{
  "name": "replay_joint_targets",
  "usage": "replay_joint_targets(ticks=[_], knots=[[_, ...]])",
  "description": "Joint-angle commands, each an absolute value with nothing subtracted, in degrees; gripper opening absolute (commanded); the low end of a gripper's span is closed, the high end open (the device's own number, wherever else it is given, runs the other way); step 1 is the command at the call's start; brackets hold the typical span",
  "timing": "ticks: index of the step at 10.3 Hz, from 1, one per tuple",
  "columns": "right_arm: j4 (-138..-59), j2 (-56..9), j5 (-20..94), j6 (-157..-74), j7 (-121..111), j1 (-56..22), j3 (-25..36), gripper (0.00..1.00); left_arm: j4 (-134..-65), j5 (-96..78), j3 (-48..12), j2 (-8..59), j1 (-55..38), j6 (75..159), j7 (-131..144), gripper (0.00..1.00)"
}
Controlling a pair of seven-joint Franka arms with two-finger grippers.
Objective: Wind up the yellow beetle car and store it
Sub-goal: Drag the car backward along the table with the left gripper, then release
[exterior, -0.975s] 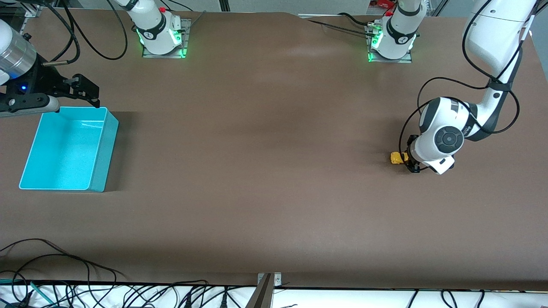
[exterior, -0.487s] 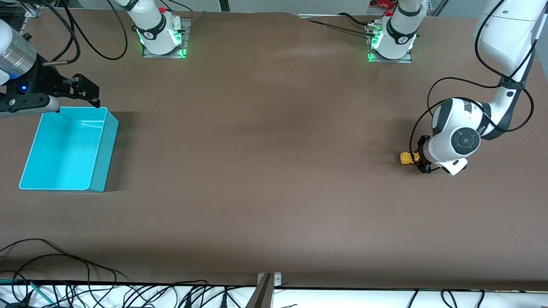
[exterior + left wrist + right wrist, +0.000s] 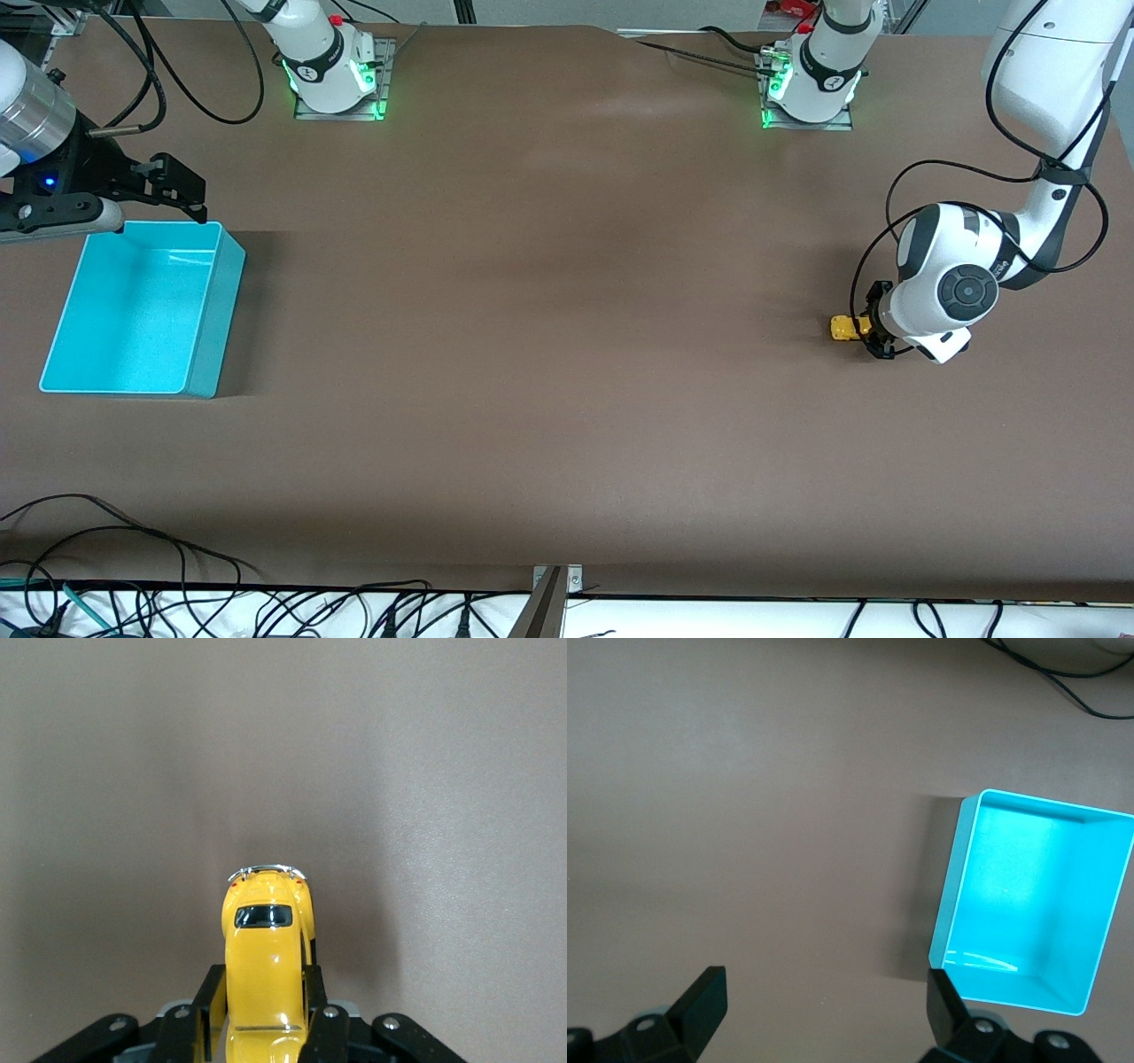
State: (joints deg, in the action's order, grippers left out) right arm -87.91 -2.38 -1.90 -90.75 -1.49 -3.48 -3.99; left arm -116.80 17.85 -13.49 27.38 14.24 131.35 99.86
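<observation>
The left gripper (image 3: 873, 332) is sitting low at the table, its fingers (image 3: 316, 1010) pressing both flanks of the yellow beetle car (image 3: 266, 970), whose nose is poking out past the fingertips. The right gripper (image 3: 182, 190) is waiting aloft, its fingers (image 3: 700, 1001) spreading wide apart, holding nothing.

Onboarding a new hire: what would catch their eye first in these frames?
First, the tiny bright yellow beetle-shaped toy car, pinched in the left gripper on the brown table at the left arm's end. Next, the bright turquoise open plastic bin at the right arm's end, where the open right gripper waits above the table beside it.
</observation>
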Motion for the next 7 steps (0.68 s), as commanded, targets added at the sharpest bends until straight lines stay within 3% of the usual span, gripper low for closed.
replay_joint_targets(ticks=[1, 2, 3, 5, 7], knots=[[-87.19, -2.29, -0.79, -90.0, -1.93, -3.16, -4.22, 1.0, -114.7, 19.6, -13.62, 29.71, 15.03, 132.28, 99.4, 0.43], [-87.19, -2.29, -0.79, -90.0, -1.93, -3.16, -4.22, 1.0, -114.35, 19.43, -13.62, 29.62, 15.03, 132.19, 99.4, 0.7], [-87.19, -2.29, -0.7, -90.0, -1.93, -3.16, -4.22, 1.0, -114.08, 19.34, -13.62, 29.01, 15.03, 132.19, 99.4, 0.83], [-87.19, -2.29, -0.7, -90.0, -1.93, -3.16, -4.22, 1.0, -113.56, 19.25, -13.71, 28.92, 14.94, 131.66, 99.49, 0.99], [-87.19, -2.29, -0.79, -90.0, -1.93, -3.16, -4.22, 1.0, -113.2, 19.16, -13.89, 28.92, 14.94, 131.31, 99.75, 1.0]])
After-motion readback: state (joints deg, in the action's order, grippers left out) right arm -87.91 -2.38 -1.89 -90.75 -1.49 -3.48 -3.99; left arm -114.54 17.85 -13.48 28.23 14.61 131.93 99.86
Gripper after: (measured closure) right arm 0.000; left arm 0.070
